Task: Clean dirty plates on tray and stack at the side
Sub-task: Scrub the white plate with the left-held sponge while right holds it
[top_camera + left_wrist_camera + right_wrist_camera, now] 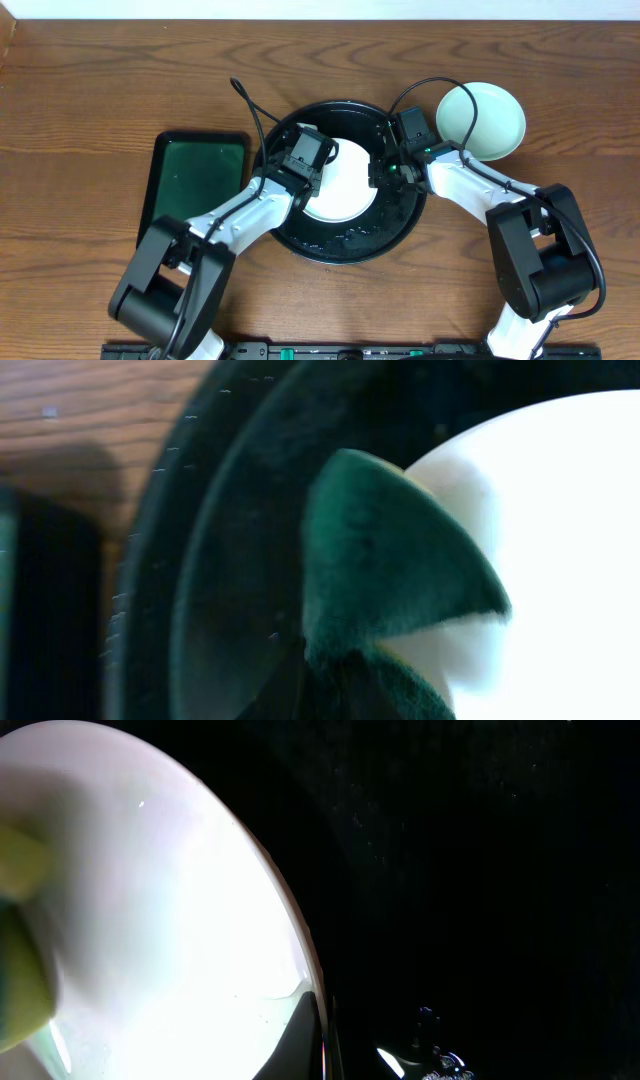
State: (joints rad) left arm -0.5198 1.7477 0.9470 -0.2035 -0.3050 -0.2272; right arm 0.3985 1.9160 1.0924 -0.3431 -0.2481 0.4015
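Note:
A white plate point(345, 190) lies in the round black tray point(400, 225) at the table's middle. My left gripper point(308, 168) is over the plate's left edge, shut on a dark green fuzzy sponge point(390, 560) that rests on the plate's rim point(560, 540). My right gripper point(383, 168) is at the plate's right edge. In the right wrist view a dark finger point(305, 1040) lies over the rim of the plate point(150, 920), shut on it. A pale mint bowl point(482, 120) sits on the wood to the upper right, outside the tray. No second plate shows separately.
A rectangular dark-green tray point(195, 190) lies left of the black tray, and its edge shows in the left wrist view point(40, 610). Water drops glisten on the black tray's front point(350, 238). Cables arch over the tray's back rim. Both arms reach in from the table's front edge.

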